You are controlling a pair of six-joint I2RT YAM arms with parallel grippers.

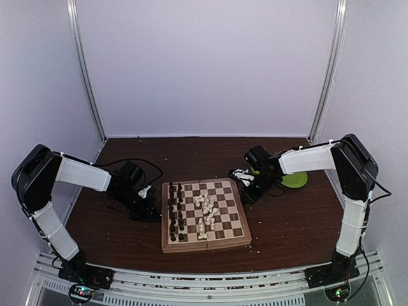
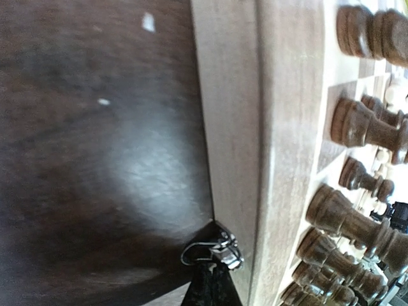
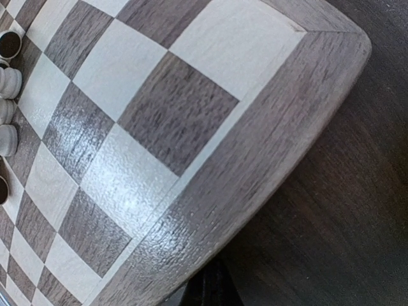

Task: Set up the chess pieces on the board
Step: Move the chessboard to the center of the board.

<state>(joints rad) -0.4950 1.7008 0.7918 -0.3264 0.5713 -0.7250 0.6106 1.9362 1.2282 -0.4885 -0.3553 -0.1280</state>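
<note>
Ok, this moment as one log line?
dark pieces: left columns | white pieces: clustered mid-board | left tool: beside board | right tool: beside board

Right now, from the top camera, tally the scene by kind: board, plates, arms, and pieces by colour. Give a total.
Board: 1
Green plate: 1
Arms: 2 (left arm, right arm)
Dark pieces: too small and bunched to count
Cream pieces: too small and bunched to count
Total: 4, pieces left out

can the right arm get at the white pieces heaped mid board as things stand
Probably yes: the right hand sits by the board's far right corner, with only bare squares between it and the white pieces.
</note>
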